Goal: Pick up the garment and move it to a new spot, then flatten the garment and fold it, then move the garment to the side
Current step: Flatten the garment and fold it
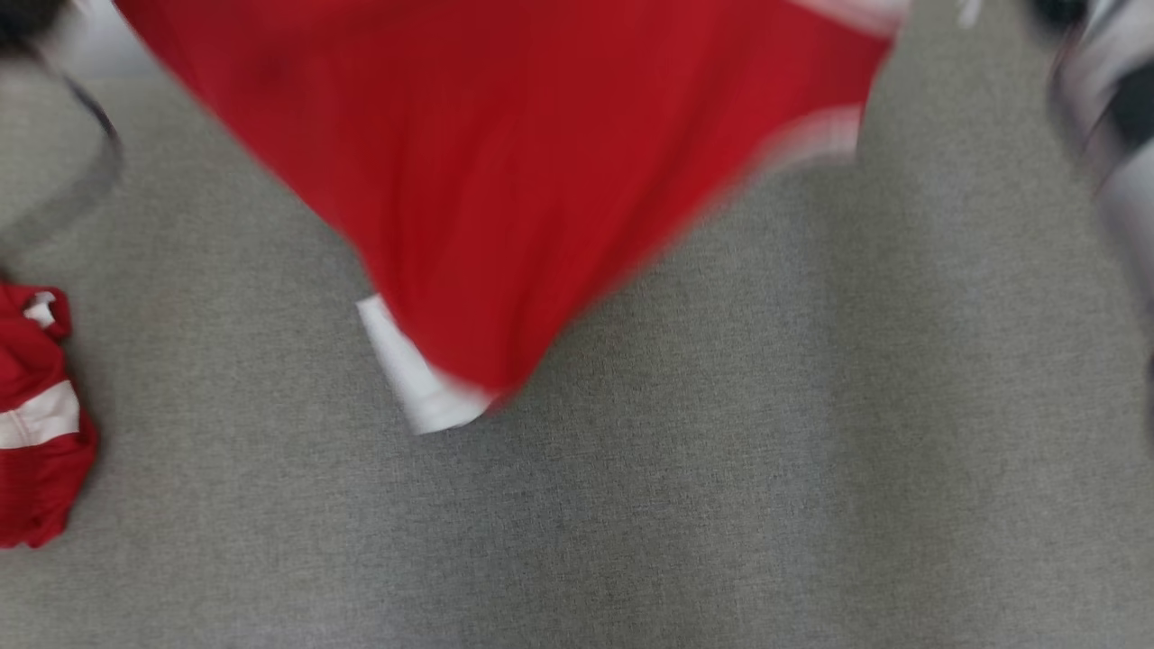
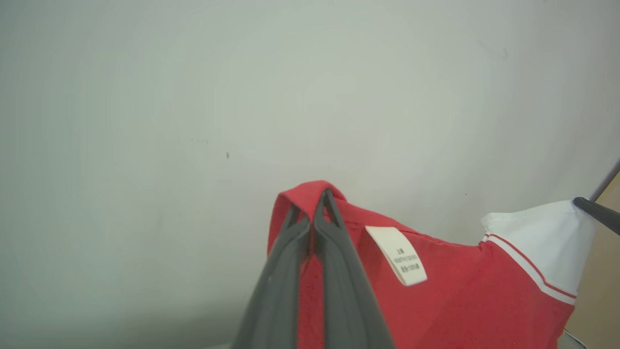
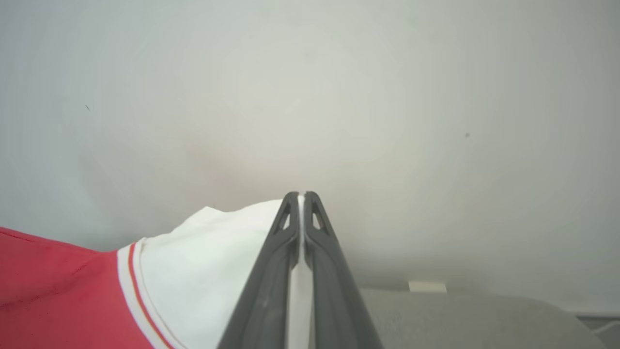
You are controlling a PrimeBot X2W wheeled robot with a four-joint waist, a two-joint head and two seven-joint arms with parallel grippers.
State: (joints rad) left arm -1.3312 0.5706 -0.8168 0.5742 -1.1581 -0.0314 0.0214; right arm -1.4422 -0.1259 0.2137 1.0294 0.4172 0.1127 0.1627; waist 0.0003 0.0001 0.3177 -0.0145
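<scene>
**Head view:** garment [image 1: 505,198] hangs in the air from the top edge of the frame and tapers to a point near centre. All of it is motion-blurred. Red body, white sleeve end [image 1: 419,379] at the lowest tip. Can't tell whether that tip touches the grey cloth surface [image 1: 721,505] or hangs just above it. A second red-and-white garment [image 1: 36,415] sits bunched at the left edge, well apart. Blurred pale forearm [image 1: 1109,117] at upper right.

**Left wrist view:** left gripper [image 2: 319,201] at bottom centre, fingers pinched fully together on a fold of the red fabric. The fold peaks over the fingertips. Care label [image 2: 397,254] sits just right of the fingers, so my guess is the grip is on an inside seam edge. White sleeve [image 2: 537,242] with thin red piping is drawn up to a peak at the right edge.

**Right wrist view:** right gripper [image 3: 300,198] at bottom centre, closed tight on the white sleeve, with a thin strip of white showing between the fingers. Red body runs off to the lower left.

**Read:** the two-point hold, with the grips spread apart, lets the cloth hang open. That should make it easier to lay flat at the new spot. Flattening and folding are not yet done.
</scene>
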